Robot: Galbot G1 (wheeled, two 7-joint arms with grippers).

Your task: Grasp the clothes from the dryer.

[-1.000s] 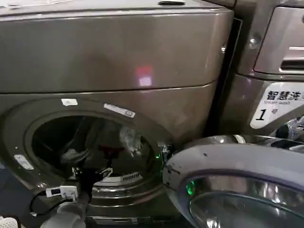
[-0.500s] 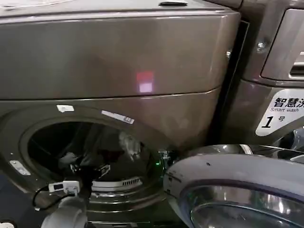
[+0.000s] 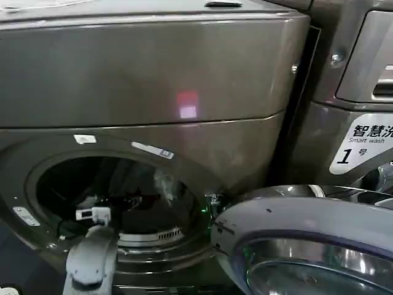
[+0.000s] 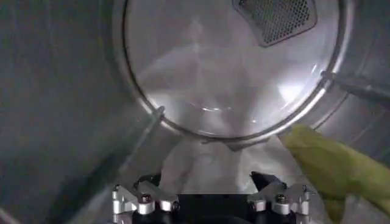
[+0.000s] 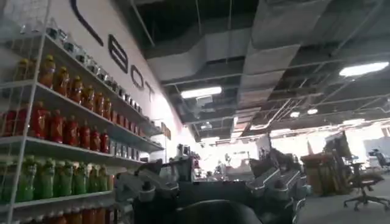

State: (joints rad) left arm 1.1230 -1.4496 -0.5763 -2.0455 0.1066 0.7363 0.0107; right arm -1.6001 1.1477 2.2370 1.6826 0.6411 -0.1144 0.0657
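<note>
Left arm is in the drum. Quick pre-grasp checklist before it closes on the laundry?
1. Dryer door swung open, out of the arm's path: ok.
2. Left pincer inside the drum: ok.
3. Left pincer jaws spread apart, nothing between them: ok.
4. White cloth ahead of the pincer, lying on the drum floor: ok.
5. Yellow-green garment lies beside the white cloth, off to one side of the jaws; whether it would get caught too: cannot tell.
6. Right pincer away from the dryer, facing the room with shelves of bottles: ok; its fingers' state: open.
</note>
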